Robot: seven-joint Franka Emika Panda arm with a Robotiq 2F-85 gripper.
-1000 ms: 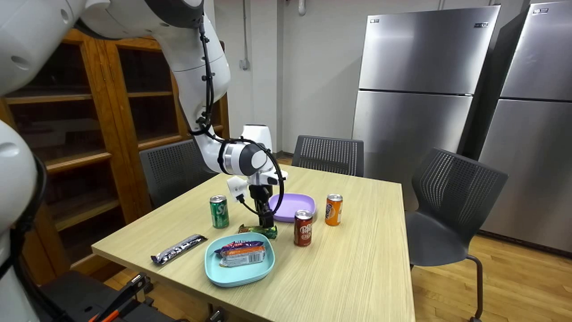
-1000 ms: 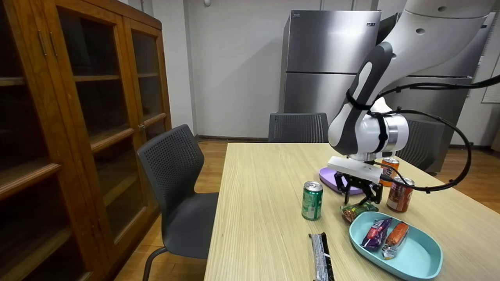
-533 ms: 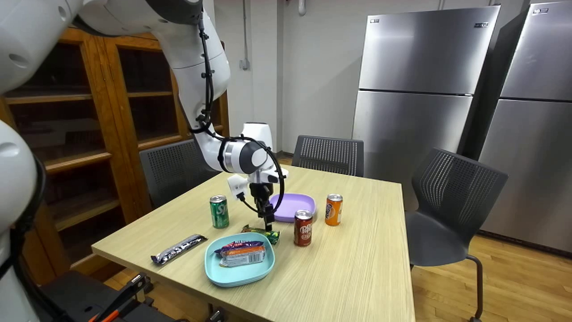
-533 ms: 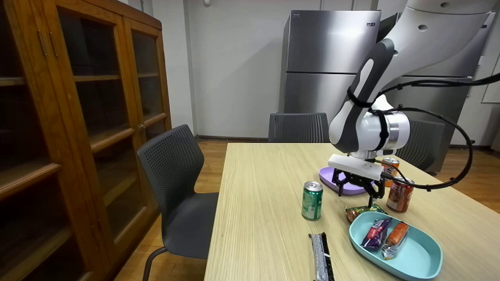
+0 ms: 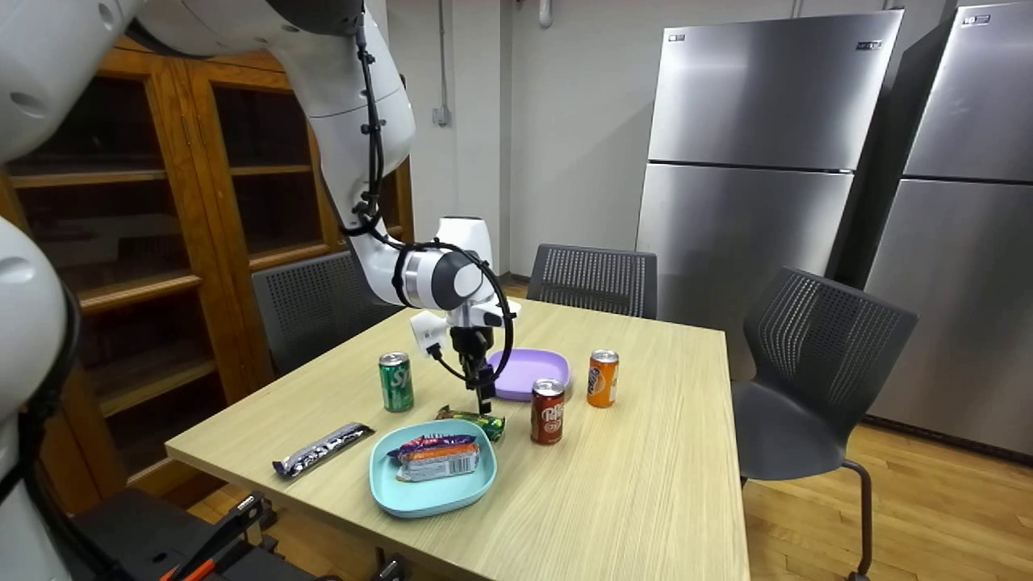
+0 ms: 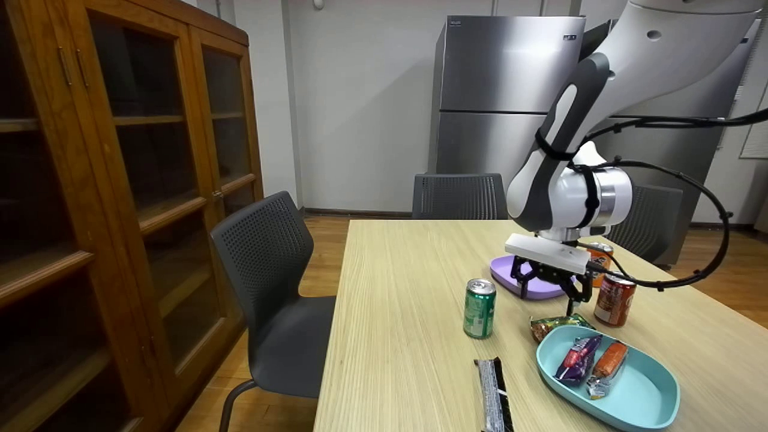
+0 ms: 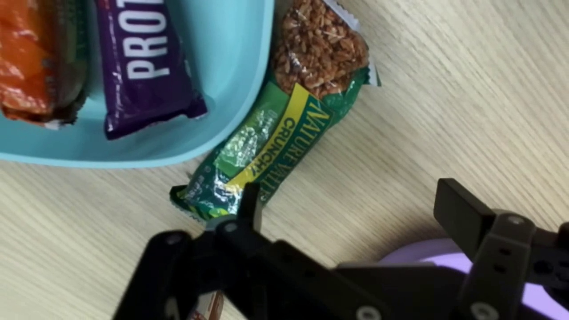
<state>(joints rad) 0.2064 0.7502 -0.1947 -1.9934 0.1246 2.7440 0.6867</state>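
My gripper (image 7: 350,193) stands open above the table with nothing between its fingers. Nearest to it is a green granola bar (image 7: 284,129) with a clear end showing the oats; one finger (image 7: 250,202) overlaps the bar's lower end in the wrist view, and contact cannot be told. In both exterior views the bar (image 5: 488,428) lies on the table right against the teal tray (image 6: 651,384). Inside that tray rest a purple protein bar (image 7: 142,75) and an orange-wrapped bar (image 7: 26,66). Below the other fingertip, a purple plate (image 7: 444,260) is partly hidden by the gripper.
A dark red can (image 5: 547,411) stands close beside the gripper, with an orange can (image 5: 602,379) farther back. On the opposite side are a green can (image 6: 479,309) and a silver-black bar (image 6: 494,396). Chairs (image 6: 270,288) surround the table (image 5: 646,484).
The jaws have spread wide from a narrower stance at the green bar, and the gripper has risen slightly. The bar has shifted a little toward the dark red can and the tray.
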